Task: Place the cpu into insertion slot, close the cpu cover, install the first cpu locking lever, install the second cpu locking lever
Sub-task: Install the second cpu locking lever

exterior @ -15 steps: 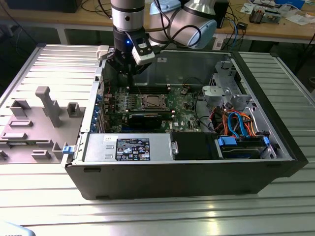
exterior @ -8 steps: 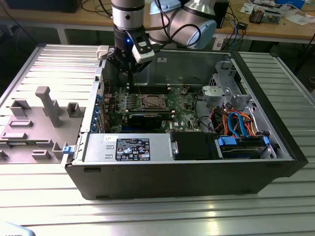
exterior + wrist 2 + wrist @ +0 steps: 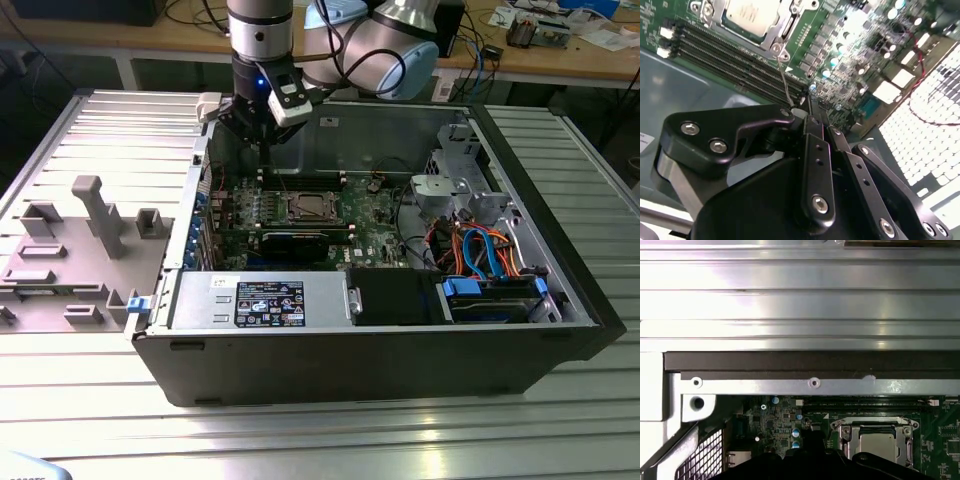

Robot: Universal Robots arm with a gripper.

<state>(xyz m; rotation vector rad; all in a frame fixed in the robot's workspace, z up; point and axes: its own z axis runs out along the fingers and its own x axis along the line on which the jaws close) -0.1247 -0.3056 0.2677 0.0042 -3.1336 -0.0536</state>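
the claw (image 3: 812, 117), fingers pinched together and empty, hangs beside the cpu cover (image 3: 752, 20); descending off-line could scrape the memory slots (image 3: 735, 60).

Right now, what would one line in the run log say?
gripper: shut on nothing | silver-grey square cpu: seated in socket | silver metal cpu cover frame: closed over it

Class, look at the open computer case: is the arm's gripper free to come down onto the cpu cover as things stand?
Probably yes. The case is open on top and the cpu cover lies uncovered on the green board, with nothing standing over it. The gripper hangs close by, above the board's far edge.
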